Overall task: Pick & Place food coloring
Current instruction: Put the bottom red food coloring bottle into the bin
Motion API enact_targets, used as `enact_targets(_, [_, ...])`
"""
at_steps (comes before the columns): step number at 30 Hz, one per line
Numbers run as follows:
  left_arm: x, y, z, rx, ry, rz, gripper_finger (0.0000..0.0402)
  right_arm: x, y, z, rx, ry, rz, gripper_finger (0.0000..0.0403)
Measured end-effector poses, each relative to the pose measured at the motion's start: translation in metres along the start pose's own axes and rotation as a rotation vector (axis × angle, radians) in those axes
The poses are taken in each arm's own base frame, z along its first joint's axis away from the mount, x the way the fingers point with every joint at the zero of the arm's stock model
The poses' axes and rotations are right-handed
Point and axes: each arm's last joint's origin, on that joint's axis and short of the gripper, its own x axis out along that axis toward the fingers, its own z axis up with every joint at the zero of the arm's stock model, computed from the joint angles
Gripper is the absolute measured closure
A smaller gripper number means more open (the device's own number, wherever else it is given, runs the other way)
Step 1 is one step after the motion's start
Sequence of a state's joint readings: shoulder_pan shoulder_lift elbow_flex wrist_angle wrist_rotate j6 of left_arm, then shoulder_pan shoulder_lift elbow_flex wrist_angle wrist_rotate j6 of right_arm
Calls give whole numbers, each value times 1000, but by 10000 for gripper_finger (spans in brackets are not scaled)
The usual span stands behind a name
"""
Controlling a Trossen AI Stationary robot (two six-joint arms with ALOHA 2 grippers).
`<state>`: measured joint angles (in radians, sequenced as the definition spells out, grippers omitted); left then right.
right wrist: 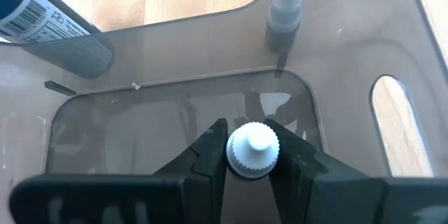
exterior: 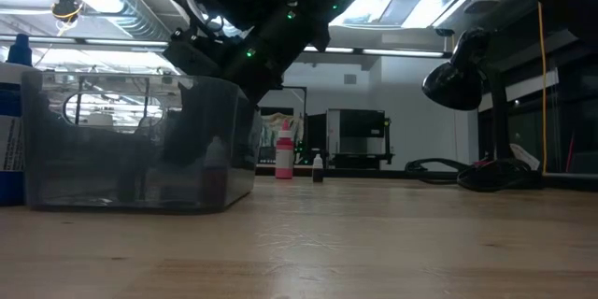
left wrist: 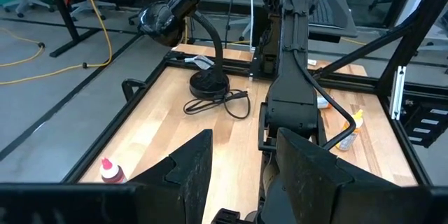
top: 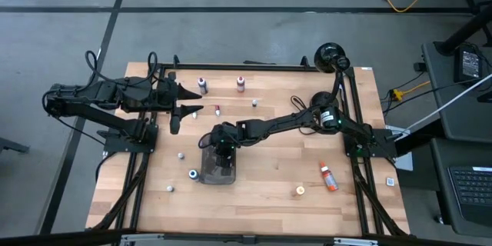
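While the right gripper [right wrist: 250,155] is hanging inside the tray [top: 228,175], we're seeing its fingers pinching a small white-capped bottle [right wrist: 252,150] of food coloring, cap facing the wrist camera, so its long axis is running straight along the gripper's approach line, pointing down at the tray floor. We're judging this as the place step: the bottle is sitting directly between the fingertips and directly over the tray bottom, so the move that's left is only down and let go, no sideways correction. We can't tell whether the bottle base is already touching the floor.

We're also noting a grey-capped bottle [right wrist: 283,15] standing just outside the tray's far wall, and a blue-labelled bottle [right wrist: 49,21] standing beside the tray's corner; both are clear of the drop line.

Left gripper [top: 187,100] is waiting at the left rear of the table [top: 269,200], fingers parted, holding nothing. Loose bottles are still scattered around: a pink-capped one [top: 241,83] near the rear, an orange one [top: 328,177] on the right. We're reckoning the right arm is nearer the orange one, the left arm nearer the rear ones.
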<state>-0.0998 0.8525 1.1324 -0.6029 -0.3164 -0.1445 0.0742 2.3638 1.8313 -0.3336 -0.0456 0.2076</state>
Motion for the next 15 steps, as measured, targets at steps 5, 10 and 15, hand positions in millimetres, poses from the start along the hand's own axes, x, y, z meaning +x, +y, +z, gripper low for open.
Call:
enact_targets(5, [0, 0, 0, 2, 0, 0, 247, 0, 0, 0, -2, -1, -4, 310])
enact_targets(10, [0, 0, 0, 2, 0, 2, 247, 0, 0, 0, -2, -1, -12, 310])
enact_targets(15, [0, 0, 0, 10, 0, 4, 247, 0, -1, 0, -3, -2, -23, 310])
